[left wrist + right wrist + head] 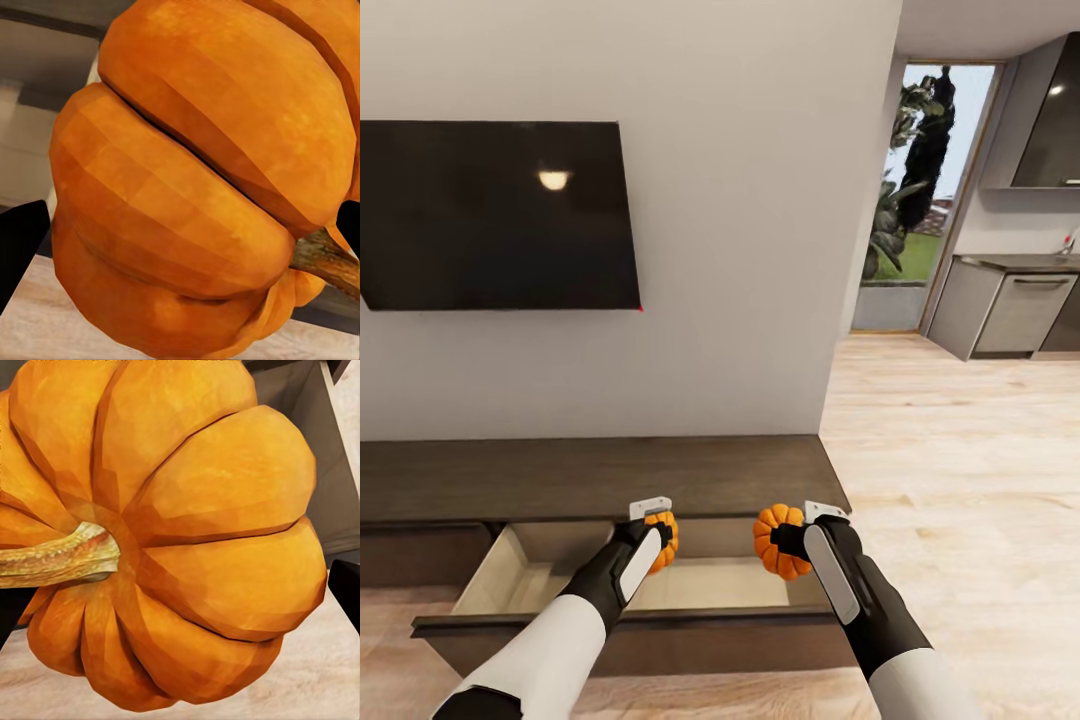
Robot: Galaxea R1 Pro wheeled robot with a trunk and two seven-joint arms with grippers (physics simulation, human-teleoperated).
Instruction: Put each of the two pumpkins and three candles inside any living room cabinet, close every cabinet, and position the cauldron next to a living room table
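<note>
From the head view the whole scene is laid out: a long dark-brown cabinet (590,478) runs along the white wall under a wall-mounted black screen (495,215), and its wide drawer (510,570) is pulled out toward the robot, the pale interior bare as far as can be seen. Both arms reach over the open drawer. The left tool (656,527) is closed around one small orange pumpkin (665,543), which hangs above the drawer's middle, and the right tool (800,535) is clamped on the second pumpkin (778,542), held above the drawer's right part, the two pumpkins near each other but apart. To the right the light wood floor (950,430) runs toward a doorway with greenery outside and grey kitchen units (1010,310). The wrist views add what the head view cannot: up close, the left pumpkin (202,187) shows its ribbed segments and a brown stem (326,262) pointing sideways, with a dark fingertip (21,240) at the frame edge; the right pumpkin (172,540) is seen stem-on, its pale woody stem (60,556) lying across the picture, with the drawer's pale wall and the cabinet's wood showing past it.
</note>
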